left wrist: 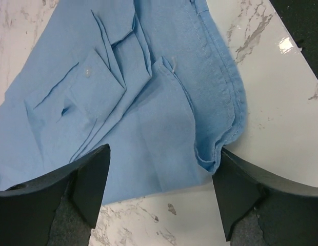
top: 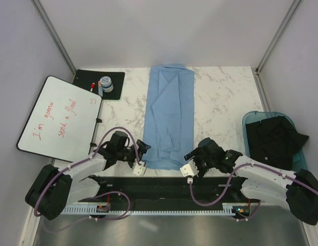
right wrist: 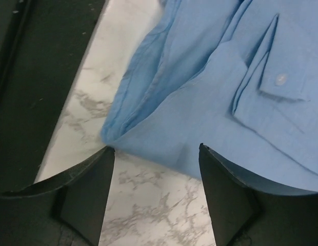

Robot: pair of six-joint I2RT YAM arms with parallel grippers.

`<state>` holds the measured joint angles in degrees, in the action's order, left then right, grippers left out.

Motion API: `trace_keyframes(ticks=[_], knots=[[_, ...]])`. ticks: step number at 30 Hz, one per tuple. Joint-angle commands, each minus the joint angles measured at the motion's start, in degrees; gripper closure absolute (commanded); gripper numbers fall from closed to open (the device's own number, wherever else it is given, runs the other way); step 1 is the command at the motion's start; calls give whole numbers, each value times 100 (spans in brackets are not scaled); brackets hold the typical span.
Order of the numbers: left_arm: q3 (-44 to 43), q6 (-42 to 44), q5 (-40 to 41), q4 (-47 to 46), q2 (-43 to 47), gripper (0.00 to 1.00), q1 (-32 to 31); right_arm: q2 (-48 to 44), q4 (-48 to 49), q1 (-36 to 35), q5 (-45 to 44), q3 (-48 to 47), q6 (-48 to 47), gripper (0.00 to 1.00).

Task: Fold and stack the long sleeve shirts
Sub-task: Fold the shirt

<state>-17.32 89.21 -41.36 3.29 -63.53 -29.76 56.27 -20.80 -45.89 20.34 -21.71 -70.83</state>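
Top view: folded blue shirt [top: 171, 115] lies as a long strip mid-frame, left gripper [top: 144, 149] and right gripper [top: 192, 156] at its lower corners; left wrist: jaws wide, holding nothing, shirt corner between them; right wrist: same, wide and empty.

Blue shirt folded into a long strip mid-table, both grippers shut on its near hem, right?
Not shut: the wrist views show the left gripper and right gripper open at the near corners of the light-blue shirt, holding nothing. Rest stands.

Soft matt cloth shirt [top: 171, 115], glossy marble-look table [top: 220, 97]
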Motion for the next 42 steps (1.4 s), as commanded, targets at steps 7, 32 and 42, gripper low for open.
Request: trace_keyframes(ticks=[7,32,42], knots=[[-8,263,119,110,-512,55,-416,736,1131,-421,-662,317,60,75],[-702,-1406,331,2442,2108,98,-1269,-1312,-1375,-2003,-1462,-1053,1818,100],[-2317,-1460,-248,1650,387,98,-198,-146,-1234,95,-488,-2081,791,100]])
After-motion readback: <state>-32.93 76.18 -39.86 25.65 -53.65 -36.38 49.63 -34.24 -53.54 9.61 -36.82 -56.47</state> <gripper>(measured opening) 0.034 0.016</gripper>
